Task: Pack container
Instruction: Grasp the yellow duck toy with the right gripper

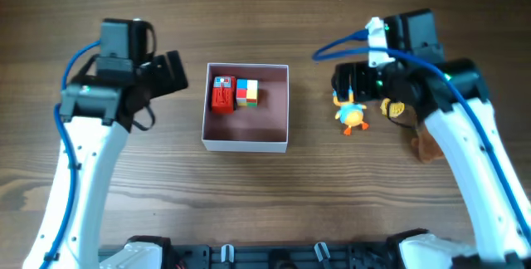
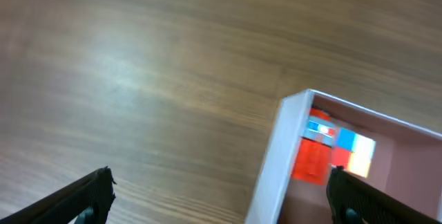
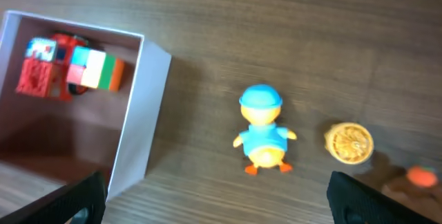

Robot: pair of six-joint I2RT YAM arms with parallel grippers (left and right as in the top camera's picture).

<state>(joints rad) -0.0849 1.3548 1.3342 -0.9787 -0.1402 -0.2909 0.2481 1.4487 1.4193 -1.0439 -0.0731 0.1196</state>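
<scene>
The container point(image 1: 246, 143) is a square white box with a dusty-pink inside, in the middle of the table. It holds a red block toy point(image 1: 222, 95) and a multicoloured cube point(image 1: 246, 92) at its far wall. It also shows in the left wrist view point(image 2: 273, 162) and the right wrist view point(image 3: 138, 134). A yellow duck toy with a blue cap point(image 1: 352, 116) point(image 3: 262, 128) lies right of the container. My left gripper point(image 2: 219, 195) is open and empty over the bare wood left of the container. My right gripper point(image 3: 217, 200) is open and empty above the duck.
An orange slice-shaped disc point(image 3: 349, 143) point(image 1: 392, 109) lies right of the duck. A brown toy point(image 1: 427, 147) lies farther right, partly under my right arm, with an orange spot point(image 3: 420, 176) at the right wrist view's edge. Bare wood surrounds the container.
</scene>
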